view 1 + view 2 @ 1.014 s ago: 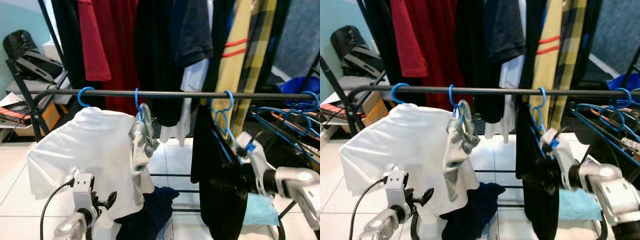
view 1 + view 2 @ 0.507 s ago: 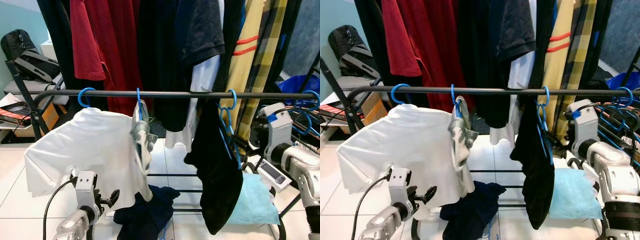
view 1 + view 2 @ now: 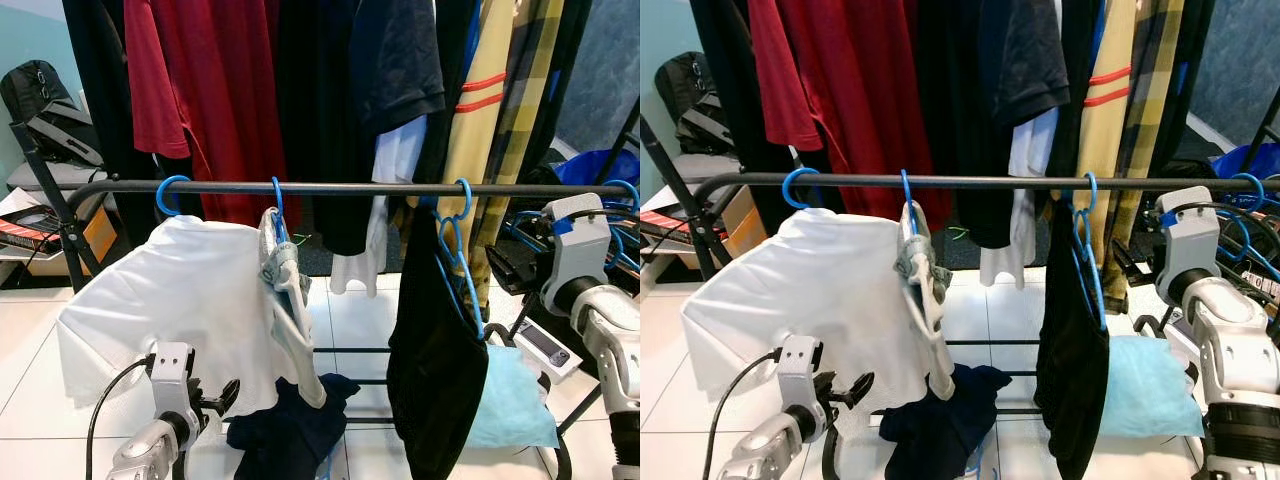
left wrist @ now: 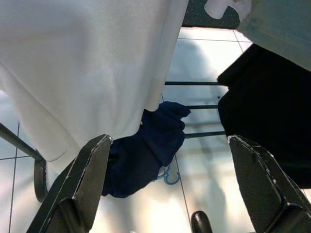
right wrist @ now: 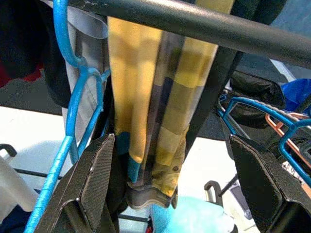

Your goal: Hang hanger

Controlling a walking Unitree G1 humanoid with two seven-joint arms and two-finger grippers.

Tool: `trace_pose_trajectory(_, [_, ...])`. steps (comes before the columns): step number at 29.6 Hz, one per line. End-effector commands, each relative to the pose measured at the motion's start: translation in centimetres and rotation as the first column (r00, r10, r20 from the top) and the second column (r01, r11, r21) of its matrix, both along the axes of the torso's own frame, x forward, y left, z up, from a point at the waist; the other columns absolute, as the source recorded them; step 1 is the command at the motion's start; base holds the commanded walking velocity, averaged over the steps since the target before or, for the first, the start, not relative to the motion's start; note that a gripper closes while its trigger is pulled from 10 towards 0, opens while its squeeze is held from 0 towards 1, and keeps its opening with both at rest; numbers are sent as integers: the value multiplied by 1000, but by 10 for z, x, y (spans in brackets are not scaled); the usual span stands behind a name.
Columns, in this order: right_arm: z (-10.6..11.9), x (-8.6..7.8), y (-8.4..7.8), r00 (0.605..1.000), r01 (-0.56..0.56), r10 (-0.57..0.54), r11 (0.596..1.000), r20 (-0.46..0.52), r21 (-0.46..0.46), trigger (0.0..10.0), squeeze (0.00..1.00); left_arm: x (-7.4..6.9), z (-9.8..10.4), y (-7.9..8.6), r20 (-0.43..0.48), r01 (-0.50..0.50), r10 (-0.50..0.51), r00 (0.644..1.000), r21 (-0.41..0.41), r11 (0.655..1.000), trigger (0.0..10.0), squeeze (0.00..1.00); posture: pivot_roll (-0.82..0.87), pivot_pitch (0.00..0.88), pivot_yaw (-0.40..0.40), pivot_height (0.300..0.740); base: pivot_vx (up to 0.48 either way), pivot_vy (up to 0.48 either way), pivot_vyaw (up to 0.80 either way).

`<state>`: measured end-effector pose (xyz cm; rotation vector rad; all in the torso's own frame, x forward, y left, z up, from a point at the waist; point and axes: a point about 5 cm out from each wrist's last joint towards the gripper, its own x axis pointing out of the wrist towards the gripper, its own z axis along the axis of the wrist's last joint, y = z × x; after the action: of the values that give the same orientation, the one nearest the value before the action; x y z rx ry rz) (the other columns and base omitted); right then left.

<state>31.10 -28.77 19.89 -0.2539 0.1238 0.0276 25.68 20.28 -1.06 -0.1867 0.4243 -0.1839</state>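
Note:
A blue hanger carrying a black garment hangs by its hook on the black rail. My right gripper is open with nothing between its fingers, just to the right of that hanger and below the rail. Its silver wrist sits at the right edge. Low at the left, my left gripper is open beneath a white T-shirt that hangs on another blue hanger.
A grey garment hangs on a third blue hanger between the two. Red, black and yellow plaid clothes hang behind. A dark blue garment and a light blue cushion lie on the tiled floor. Spare blue hangers crowd the rail's right end.
My right gripper has let go of the black garment's hanger and drawn back to the right. The garment swung and now hangs straight. The grey garment also swung.

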Motion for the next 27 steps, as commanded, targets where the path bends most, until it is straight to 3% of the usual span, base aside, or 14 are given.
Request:
trace_pose_trajectory(1, [-6,2,12,998,-57,58,997,-14,55,10000,0,-4,-5,0,-26,-2,3,1000,6,1000,10000,0,-160,0,17,740,-315,0,0])
trace_pose_trajectory(7, [-12,4,26,993,-115,117,990,-22,79,10000,0,-4,-6,0,-31,-3,3,1000,11,1000,10000,0,-157,0,16,740,-315,0,0])
trace_pose_trajectory(17, [-18,5,26,993,-103,107,991,-46,80,10000,0,-3,-6,0,-42,3,-2,999,23,1000,10000,0,-156,0,20,740,-325,0,0])
trace_pose_trajectory(25, [-38,3,22,988,-72,80,996,-136,60,10000,0,-2,-7,3,-58,7,-5,998,34,999,10000,0,-152,0,30,740,-322,0,0])
trace_pose_trajectory(27, [-62,-1,18,973,-44,59,996,-222,74,10000,0,-2,-8,3,-61,7,-5,998,35,999,10000,0,-149,0,31,740,-321,0,0])
